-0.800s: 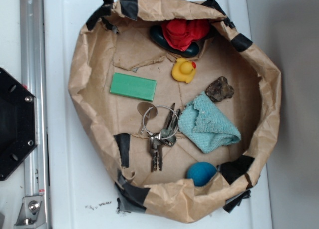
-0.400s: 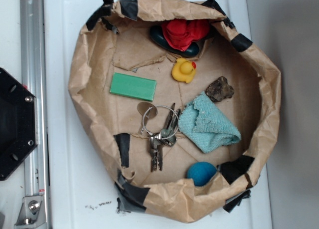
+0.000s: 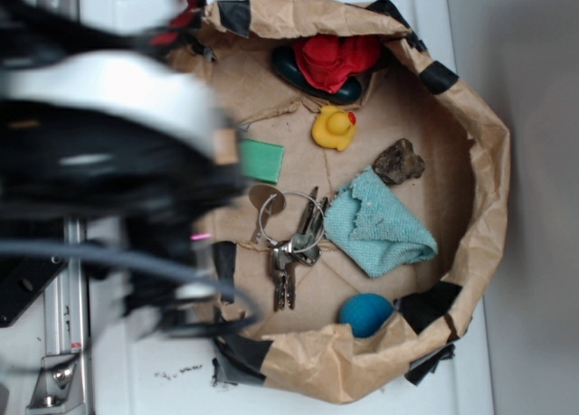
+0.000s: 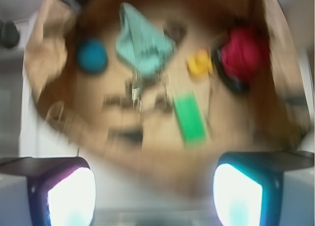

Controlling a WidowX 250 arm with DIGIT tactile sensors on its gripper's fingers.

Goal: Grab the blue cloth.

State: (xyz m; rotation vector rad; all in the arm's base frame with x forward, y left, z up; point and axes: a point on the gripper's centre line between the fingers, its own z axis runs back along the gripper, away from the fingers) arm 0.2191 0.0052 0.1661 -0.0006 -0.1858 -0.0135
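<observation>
Ahead and a bit left of the wide-open, empty gripper (image 4: 155,186), past the keys (image 4: 140,90), sits the blue cloth (image 4: 142,46).

Paper bowl (image 3: 488,162) on desk (image 3: 136,361). Inside: cloth (image 3: 380,225) centre-right, touching keys (image 3: 289,243) on its left; rock (image 3: 399,160) just behind cloth; duck (image 3: 334,127) left of rock; ball (image 3: 365,313) near rim; block (image 3: 262,159) left, partly under arm (image 3: 99,153).
</observation>
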